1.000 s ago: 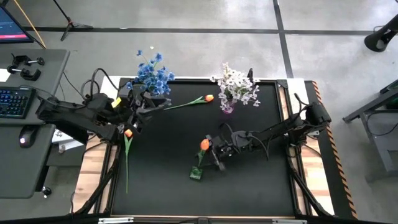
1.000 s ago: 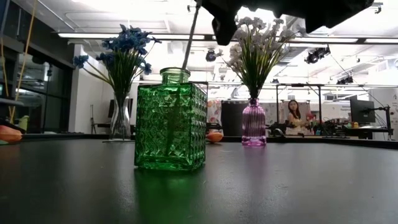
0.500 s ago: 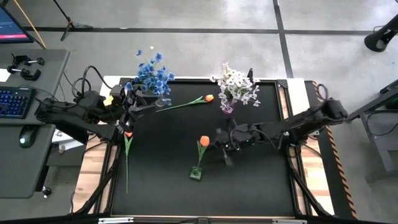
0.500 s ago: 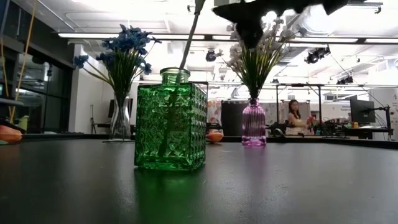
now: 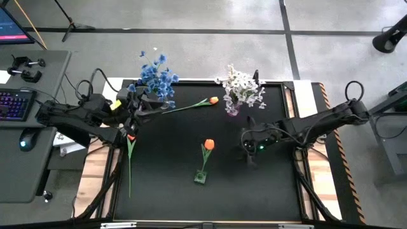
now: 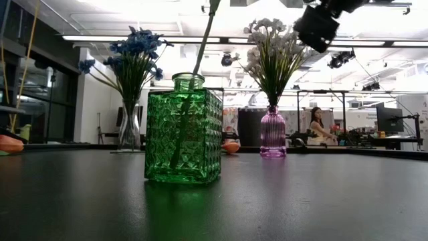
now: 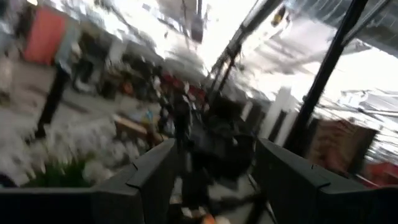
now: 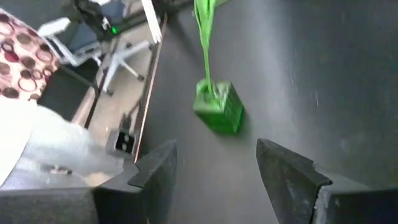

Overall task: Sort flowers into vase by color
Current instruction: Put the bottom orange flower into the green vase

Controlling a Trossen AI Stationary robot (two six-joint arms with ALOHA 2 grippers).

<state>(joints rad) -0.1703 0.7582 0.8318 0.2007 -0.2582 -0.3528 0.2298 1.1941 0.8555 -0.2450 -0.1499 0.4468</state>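
Right claw [image 5: 249,152], spread and empty, hangs near the green vase [image 5: 200,177] holding one orange tulip [image 5: 209,145]; your careless sweep could topple it.

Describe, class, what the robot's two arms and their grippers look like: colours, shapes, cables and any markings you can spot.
Both arms are dark, slim and jointed, with black cables looping along them. The left arm carries a small yellow patch near its wrist; the right arm shows a tiny green light near the right gripper. In the wrist views each gripper, including the left gripper, ends in two broad, angular dark fingers.
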